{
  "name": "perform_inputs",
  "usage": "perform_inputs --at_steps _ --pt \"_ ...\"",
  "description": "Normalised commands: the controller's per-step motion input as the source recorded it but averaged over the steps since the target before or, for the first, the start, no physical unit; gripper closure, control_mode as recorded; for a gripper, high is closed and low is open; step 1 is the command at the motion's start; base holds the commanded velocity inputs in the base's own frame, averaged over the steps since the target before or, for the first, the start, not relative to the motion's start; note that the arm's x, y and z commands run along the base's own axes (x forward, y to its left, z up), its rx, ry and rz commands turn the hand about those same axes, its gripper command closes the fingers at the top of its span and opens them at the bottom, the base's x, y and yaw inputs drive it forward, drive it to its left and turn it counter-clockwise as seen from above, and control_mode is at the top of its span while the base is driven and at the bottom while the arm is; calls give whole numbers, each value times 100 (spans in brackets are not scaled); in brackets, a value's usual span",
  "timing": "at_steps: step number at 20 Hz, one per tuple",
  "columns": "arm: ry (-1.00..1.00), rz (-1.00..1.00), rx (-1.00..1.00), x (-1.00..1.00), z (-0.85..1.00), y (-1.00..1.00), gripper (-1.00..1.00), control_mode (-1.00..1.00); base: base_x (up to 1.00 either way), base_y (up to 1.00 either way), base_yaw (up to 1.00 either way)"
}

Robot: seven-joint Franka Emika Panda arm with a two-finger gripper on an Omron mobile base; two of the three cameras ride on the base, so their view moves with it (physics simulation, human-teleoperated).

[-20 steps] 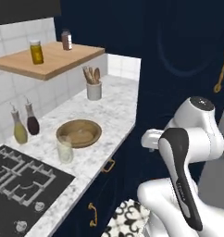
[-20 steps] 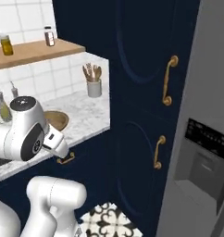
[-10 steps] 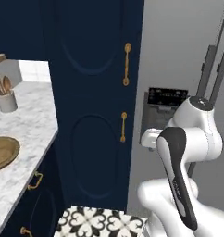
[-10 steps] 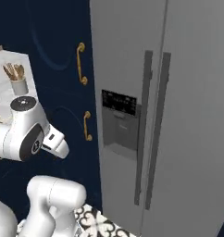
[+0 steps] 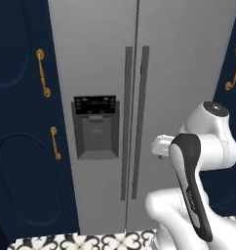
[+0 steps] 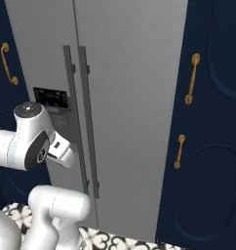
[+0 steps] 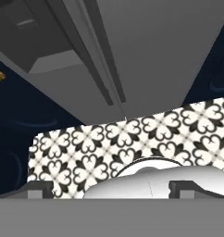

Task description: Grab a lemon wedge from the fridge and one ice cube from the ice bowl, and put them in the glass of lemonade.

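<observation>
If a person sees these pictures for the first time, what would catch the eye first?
The tall grey fridge fills the middle, both doors shut, its two long dark handles meeting at the centre and a black dispenser panel on its left door. Navy cabinets with brass handles stand on both sides.

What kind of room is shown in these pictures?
Most likely a home kitchen. A tall grey two-door fridge with a black dispenser panel stands between navy cabinets with brass handles, and the floor has black-and-white patterned tiles.
</observation>
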Motion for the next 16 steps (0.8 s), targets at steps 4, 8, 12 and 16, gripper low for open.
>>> perform_inputs --at_steps 4,8,12,16 --pt "0 0 0 0 0 0 -100 100 7 22 -21" --pt "0 0 0 0 0 0 -100 100 24 37 -15" --pt "0 0 0 0 0 0 -100 100 10 41 -14" --pt "0 0 0 0 0 0 -100 100 2 21 -21"
